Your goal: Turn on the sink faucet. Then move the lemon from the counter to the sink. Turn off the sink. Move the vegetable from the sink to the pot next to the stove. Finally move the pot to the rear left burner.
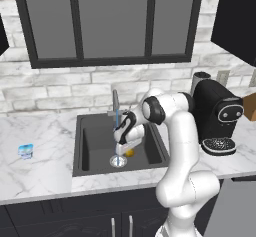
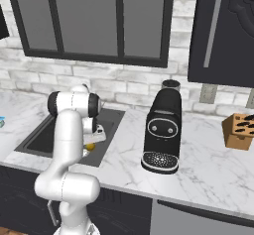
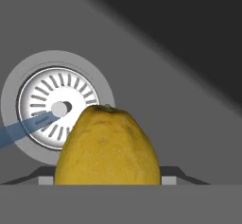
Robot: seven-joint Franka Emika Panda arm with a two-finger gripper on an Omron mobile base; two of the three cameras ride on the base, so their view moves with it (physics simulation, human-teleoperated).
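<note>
My gripper (image 1: 126, 150) is low in the sink (image 1: 90, 146). The lemon (image 3: 107, 147) sits between my fingers, which are closed against its sides. Beyond the fingertips lies the drain ring (image 3: 54, 106), where the faucet's (image 1: 115, 102) blue stream lands.

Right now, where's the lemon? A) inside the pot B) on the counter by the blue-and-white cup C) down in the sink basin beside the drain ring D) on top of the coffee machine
C: the hand view shows the lemon against the grey sink floor right next to the drain ring, and the left base view shows it in the basin.
</note>
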